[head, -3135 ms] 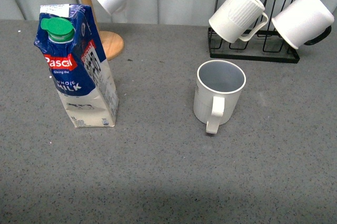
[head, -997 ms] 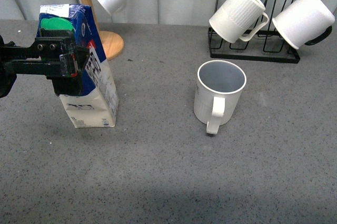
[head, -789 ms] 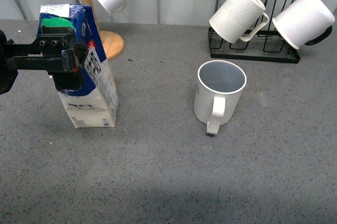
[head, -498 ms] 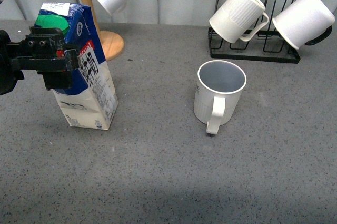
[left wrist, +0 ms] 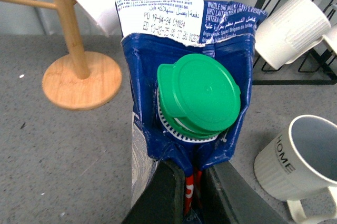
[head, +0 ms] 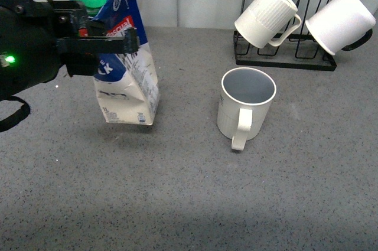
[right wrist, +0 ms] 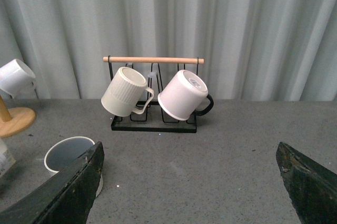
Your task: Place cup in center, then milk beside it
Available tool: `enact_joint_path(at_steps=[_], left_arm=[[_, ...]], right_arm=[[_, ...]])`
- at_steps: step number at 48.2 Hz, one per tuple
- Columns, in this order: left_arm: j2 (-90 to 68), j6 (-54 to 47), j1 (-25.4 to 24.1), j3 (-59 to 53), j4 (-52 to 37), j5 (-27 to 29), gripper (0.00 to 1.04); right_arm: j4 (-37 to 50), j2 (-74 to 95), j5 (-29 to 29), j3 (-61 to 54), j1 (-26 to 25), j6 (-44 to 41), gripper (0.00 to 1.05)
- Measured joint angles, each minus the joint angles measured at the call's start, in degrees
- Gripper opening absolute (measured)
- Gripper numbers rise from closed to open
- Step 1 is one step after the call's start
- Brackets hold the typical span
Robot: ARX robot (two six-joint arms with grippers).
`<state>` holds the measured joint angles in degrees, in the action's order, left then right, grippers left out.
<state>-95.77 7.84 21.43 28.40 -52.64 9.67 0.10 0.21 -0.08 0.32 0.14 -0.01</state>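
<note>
Gripping the "WHOLE MILK" carton (head: 127,77), left claw (left wrist: 192,195) holds it near "HOME" cup (head: 245,106); right claw (right wrist: 189,182) gapes.

Light is even and diffuse, all views bright, no glare. Front view: darker band along the near edge of the table (head: 189,230), soft shadow under the milk carton (head: 129,80). Right wrist view: black fingers (right wrist: 71,192) in the corners are soft-focus and underexposed.

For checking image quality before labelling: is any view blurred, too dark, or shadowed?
Front view: sharp, with a soft dark band across the near tabletop. Left wrist view: milk print readable, left fingers soft. Right wrist view: evenly lit, right fingers dark and blurred.
</note>
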Motion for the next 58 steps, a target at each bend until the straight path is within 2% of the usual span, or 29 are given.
enact_joint_path(at_steps=[13,28,36,55,56,58], left_arm=[[-6.2,1.3,5.9,4.2,-2.3,5.4,0.06],[-9.0,1.3,11.7,6.9,-2.9,7.0,0.06],[-12.0,1.0,12.6,7.3,-6.0,8.2,0.06],[-14.8,0.1,14.5,7.6,-7.4,9.4,0.06],[-14.8,0.1,14.7,7.6,-7.4,9.4,0.06],[-14.8,0.0,15.0,7.5,-7.4,9.5,0.13]], right_arm=[[0.0,0.0,0.0,0.0,0.0,0.0,0.96],[0.0,0.0,0.0,0.0,0.0,0.0,0.96],[0.0,0.0,0.0,0.0,0.0,0.0,0.96],[0.0,0.0,0.0,0.0,0.0,0.0,0.96],[0.0,0.0,0.0,0.0,0.0,0.0,0.96],[0.0,0.0,0.0,0.0,0.0,0.0,0.96]])
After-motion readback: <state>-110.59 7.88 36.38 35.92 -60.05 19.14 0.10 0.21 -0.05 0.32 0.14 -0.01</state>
